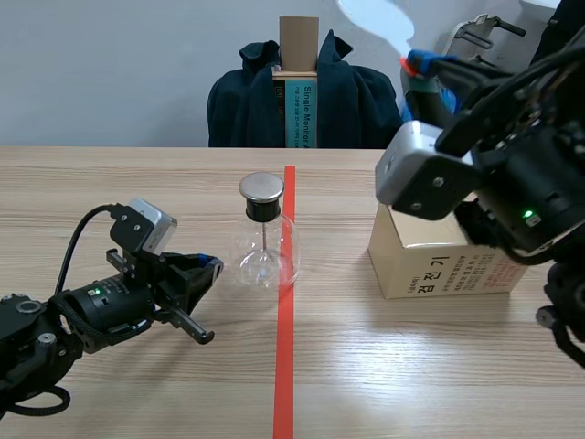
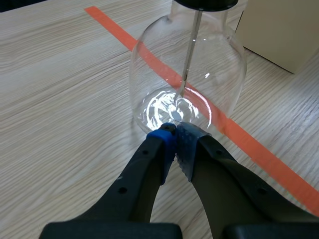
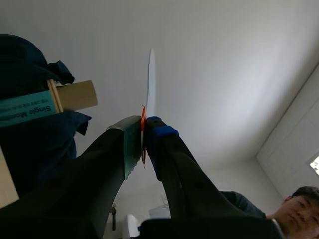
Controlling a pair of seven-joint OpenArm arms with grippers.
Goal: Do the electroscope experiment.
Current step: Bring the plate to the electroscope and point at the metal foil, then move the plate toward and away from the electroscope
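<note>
pinching a white strip (image 3: pixel 150 74), the right gripper (image 3: pixel 143 140) is hanging high near the right edge of the table (image 1: pixel 137 183); the electroscope (image 1: pixel 265 242) is standing mid-table, down-left of it, with the closed, empty left gripper (image 2: pixel 174 133) just beside its base.

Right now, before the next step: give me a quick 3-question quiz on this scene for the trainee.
1. True or false: the left gripper has the flask clamped between its fingers.
2. What is the right gripper shut on? A) a cup B) a thin white paddle C) a cloth
3. Fill in: on the right arm's side of the tape stands a ___.
Key: 1 false, it is shut on nothing, tips at the flask's base. 2 B. 3 box.
</note>
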